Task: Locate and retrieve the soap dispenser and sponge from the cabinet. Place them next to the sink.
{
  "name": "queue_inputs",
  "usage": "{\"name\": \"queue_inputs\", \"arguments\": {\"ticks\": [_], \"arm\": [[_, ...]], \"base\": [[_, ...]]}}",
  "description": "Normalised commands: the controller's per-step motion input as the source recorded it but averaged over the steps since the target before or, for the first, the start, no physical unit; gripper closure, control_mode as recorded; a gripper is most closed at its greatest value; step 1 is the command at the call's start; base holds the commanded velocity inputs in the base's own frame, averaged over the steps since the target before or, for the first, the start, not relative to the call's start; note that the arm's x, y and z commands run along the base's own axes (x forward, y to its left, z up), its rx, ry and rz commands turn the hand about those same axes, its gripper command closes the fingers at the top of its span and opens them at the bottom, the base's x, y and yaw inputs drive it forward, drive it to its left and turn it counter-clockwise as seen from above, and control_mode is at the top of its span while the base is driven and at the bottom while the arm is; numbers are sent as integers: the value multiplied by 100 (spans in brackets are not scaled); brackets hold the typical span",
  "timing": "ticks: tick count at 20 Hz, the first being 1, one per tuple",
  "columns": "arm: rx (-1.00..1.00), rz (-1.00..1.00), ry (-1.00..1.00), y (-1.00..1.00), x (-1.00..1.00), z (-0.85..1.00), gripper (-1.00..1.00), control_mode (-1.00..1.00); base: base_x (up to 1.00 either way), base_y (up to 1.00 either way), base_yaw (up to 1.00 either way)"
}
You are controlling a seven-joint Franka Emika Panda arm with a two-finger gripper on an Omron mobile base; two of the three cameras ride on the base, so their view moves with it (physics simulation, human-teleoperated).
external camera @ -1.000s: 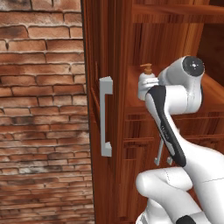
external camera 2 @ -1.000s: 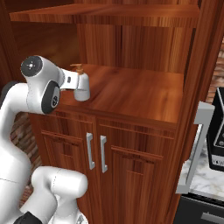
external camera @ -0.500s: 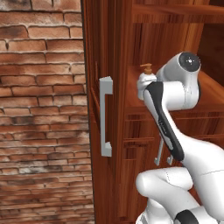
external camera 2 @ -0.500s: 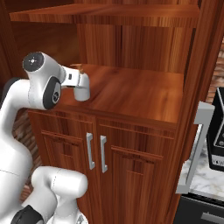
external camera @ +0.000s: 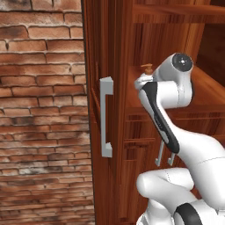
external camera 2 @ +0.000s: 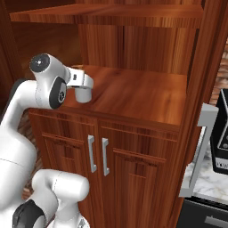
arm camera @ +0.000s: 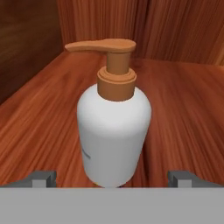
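Gripper (arm camera: 112, 179) is brought closer vs. a moment ago, jaws spread wide either side of the soap dispenser (arm camera: 114, 131), upright on cabinet (external camera 2: 147, 95) shelf; nothing gripped yet, grasp appears imminent.

The soap dispenser (arm camera: 114, 131) has a smooth, matt pale body resembling plastic; its pump top is tan-orange with a slight sheen. The cabinet (external camera 2: 147, 133) is reddish-brown wood with pronounced grain and a satin, lightly reflective finish on the shelf surface. The bar handles (external camera 2: 98, 155) appear as smooth silver metal. The brick wall (external camera: 41, 110) is rough, matt red-brown masonry with pale mortar joints. The countertop (external camera 2: 207, 180) resembles polished marble.
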Motion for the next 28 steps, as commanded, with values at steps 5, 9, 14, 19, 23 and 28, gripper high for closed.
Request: {"name": "queue_inputs", "arguments": {"ticks": [5, 9, 14, 19, 23, 28], "arm": [[-2, 0, 0, 0, 26, -13, -100, -100], [-1, 0, 0, 0, 25, -12, -100, -100], [-1, 0, -1, 0, 24, -9, -100, -100], [0, 0, -1, 0, 23, -6, -100, -100], [0, 0, 0, 0, 24, -5, -100, -100], [0, 0, -1, 0, 15, -3, -100, -100]], "base": [[0, 0, 0], [0, 0, 0], [0, 0, 0], [0, 0, 0], [0, 0, 0], [0, 0, 0]]}}
